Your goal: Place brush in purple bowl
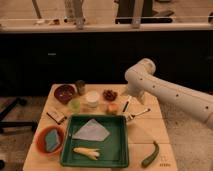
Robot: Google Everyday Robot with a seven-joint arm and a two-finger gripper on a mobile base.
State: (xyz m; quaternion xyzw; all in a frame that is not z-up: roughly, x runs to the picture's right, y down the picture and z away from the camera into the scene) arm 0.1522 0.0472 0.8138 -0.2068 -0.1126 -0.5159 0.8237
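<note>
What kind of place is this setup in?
Likely a lab or office test area: wooden table with green tray and purple bowl, office-chair base at image left. The hand is over the table's far half.

I see my cream arm [170,95], dotted with small dark specks, and its gripper [129,99] over the pale wooden tabletop [150,131] beside the dark-handled brush [126,106]. The purple bowl [64,93] is glossy maroon, the tray [112,145] green, the orange bowl [38,142] holds a blue sponge [52,140].
</note>
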